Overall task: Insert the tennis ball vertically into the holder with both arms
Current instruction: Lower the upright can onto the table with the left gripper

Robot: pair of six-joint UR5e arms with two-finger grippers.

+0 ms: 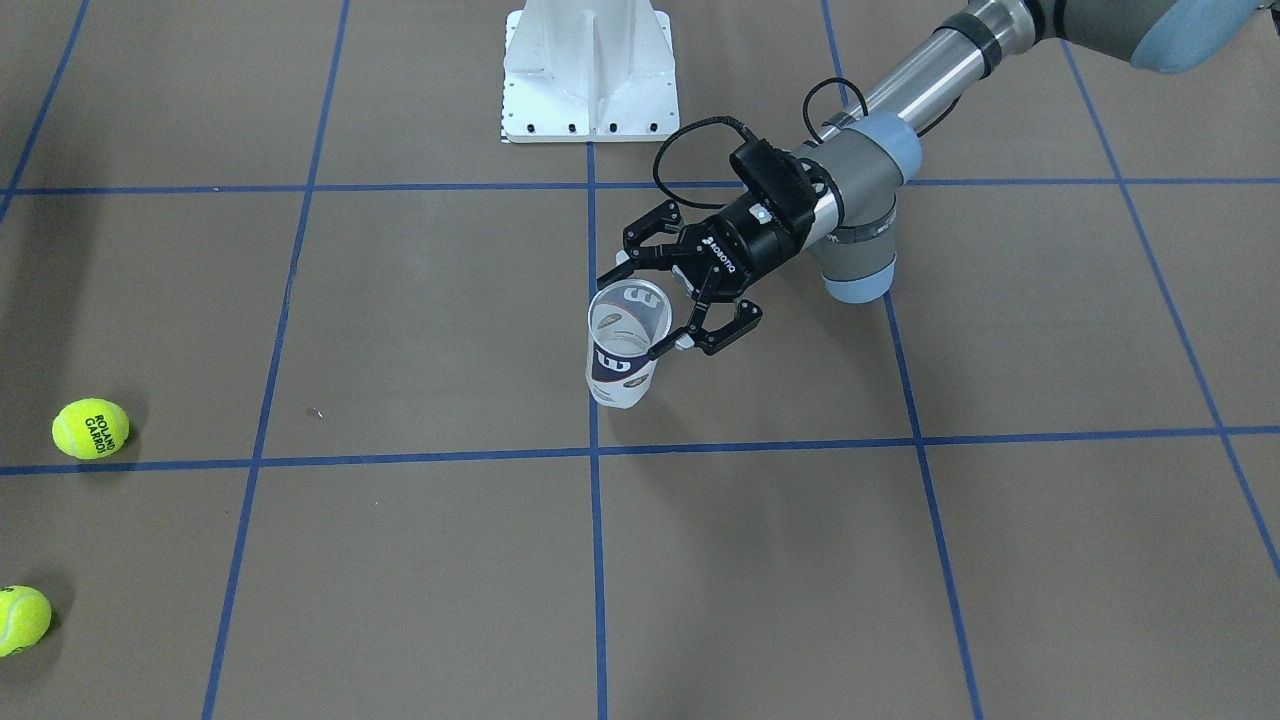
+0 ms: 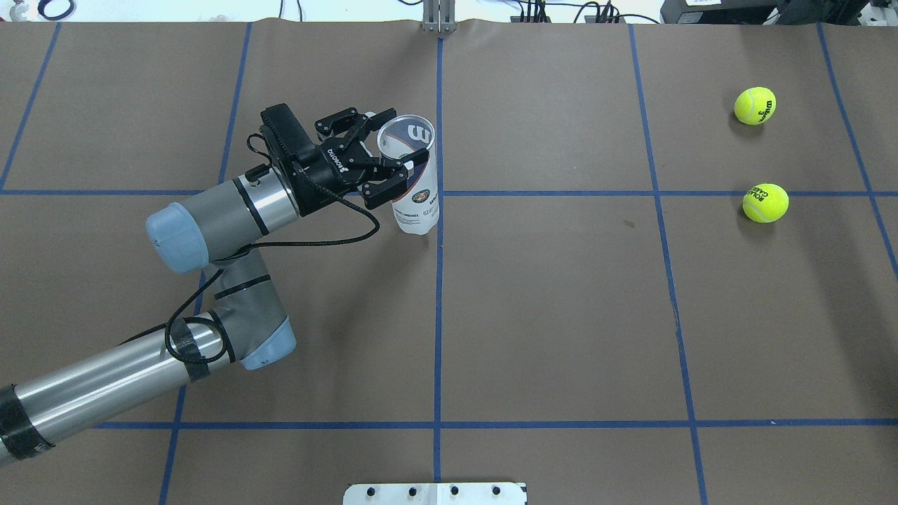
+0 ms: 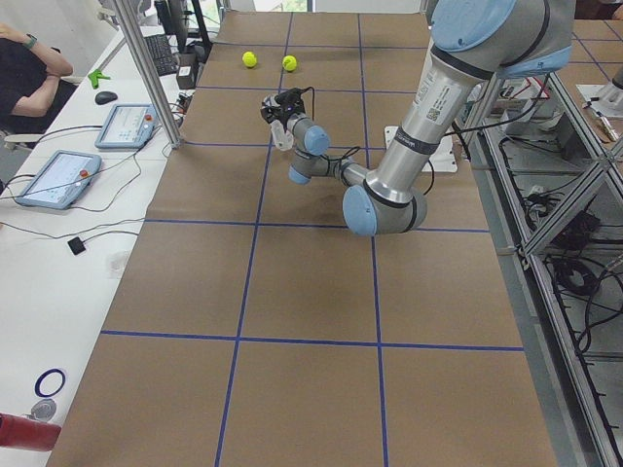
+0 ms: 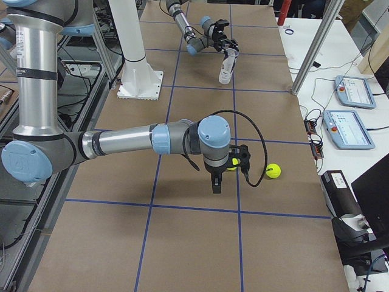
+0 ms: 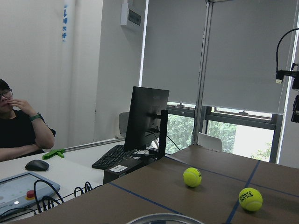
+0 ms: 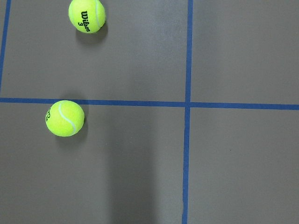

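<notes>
The holder (image 1: 622, 372) is a clear can with a navy-and-white label, held up in the air near the table's middle line, with its open silver rim facing up. My left gripper (image 1: 635, 315) reaches in sideways and is shut on the holder (image 2: 415, 203), one finger on each side just below the rim. The tennis ball (image 2: 765, 203) with ROLAND GARROS lettering lies far off on the right half of the table. My right gripper (image 4: 215, 181) hangs off to the side of that ball, which shows at the left in the right wrist view (image 6: 65, 118). I cannot tell whether the right gripper is open or shut.
A second ball (image 2: 755, 105), marked Wilson, lies a little beyond the first. The white pedestal base (image 1: 590, 75) stands at the robot's edge of the table. A person (image 3: 24, 73) sits at a side desk with tablets and a monitor.
</notes>
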